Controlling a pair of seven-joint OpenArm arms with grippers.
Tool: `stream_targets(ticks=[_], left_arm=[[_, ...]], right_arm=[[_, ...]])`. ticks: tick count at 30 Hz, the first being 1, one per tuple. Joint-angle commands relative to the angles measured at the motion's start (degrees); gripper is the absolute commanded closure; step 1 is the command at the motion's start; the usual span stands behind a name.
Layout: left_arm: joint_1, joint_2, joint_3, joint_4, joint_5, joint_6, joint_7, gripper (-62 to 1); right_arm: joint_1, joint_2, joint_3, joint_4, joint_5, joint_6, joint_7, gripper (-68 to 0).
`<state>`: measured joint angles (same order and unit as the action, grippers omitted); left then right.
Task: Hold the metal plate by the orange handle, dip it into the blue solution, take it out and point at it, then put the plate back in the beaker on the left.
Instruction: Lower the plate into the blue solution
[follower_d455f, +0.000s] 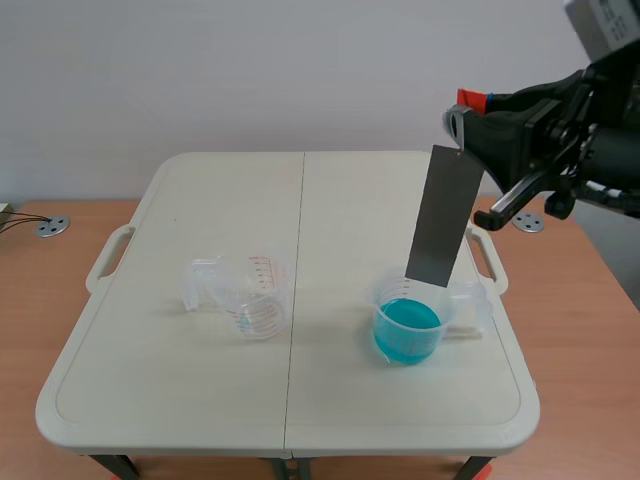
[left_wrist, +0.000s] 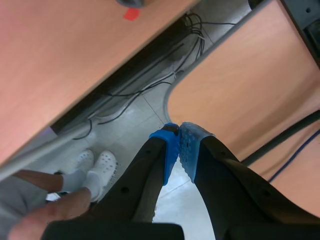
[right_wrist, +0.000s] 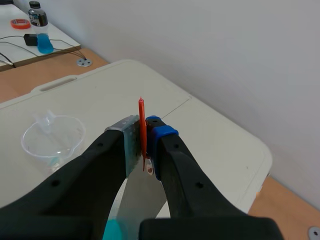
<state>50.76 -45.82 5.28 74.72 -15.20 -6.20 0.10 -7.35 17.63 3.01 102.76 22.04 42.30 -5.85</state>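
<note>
My right gripper (follower_d455f: 468, 112) is raised at the right and is shut on the orange handle (follower_d455f: 470, 99) of the dark metal plate (follower_d455f: 444, 218). The plate hangs down at a slant, its lower edge at the rim of the beaker of blue solution (follower_d455f: 410, 322), above the liquid. In the right wrist view the handle (right_wrist: 142, 120) stands pinched between the fingers of my gripper (right_wrist: 144, 137), with the plate (right_wrist: 142, 195) below. The empty clear beaker (follower_d455f: 255, 298) stands left of centre. My left gripper (left_wrist: 179, 145) is shut on nothing, off the table over the floor.
The white folding table (follower_d455f: 200, 400) sits on a wooden desk. The empty beaker (right_wrist: 52, 137) appears beyond the right gripper. Under the left gripper are cables (left_wrist: 150, 85) and a person's white shoes (left_wrist: 95, 167). The left arm is absent from the scene view.
</note>
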Motion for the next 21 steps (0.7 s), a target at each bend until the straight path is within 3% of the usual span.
stream_targets(ticks=[1, 9, 21], left_arm=[[0.0, 0.5, 1.03, 0.33, 0.0, -1.01, -0.48, -2.7], [-0.02, 2.49, 5.03, -3.02, 1.29, -1.03, -0.5, -2.7], [-0.33, 4.98, 5.31, -3.69, 1.27, -0.98, -0.31, -2.7]], right_arm=[[0.87, 0.26, -0.48, -0.07, 0.61, 0.42, 1.51, -1.3], [2.03, 0.24, -3.34, -5.18, 0.07, 0.42, 2.97, -1.3], [4.68, 0.13, -6.58, -15.19, -1.14, 0.42, 4.15, -1.3]])
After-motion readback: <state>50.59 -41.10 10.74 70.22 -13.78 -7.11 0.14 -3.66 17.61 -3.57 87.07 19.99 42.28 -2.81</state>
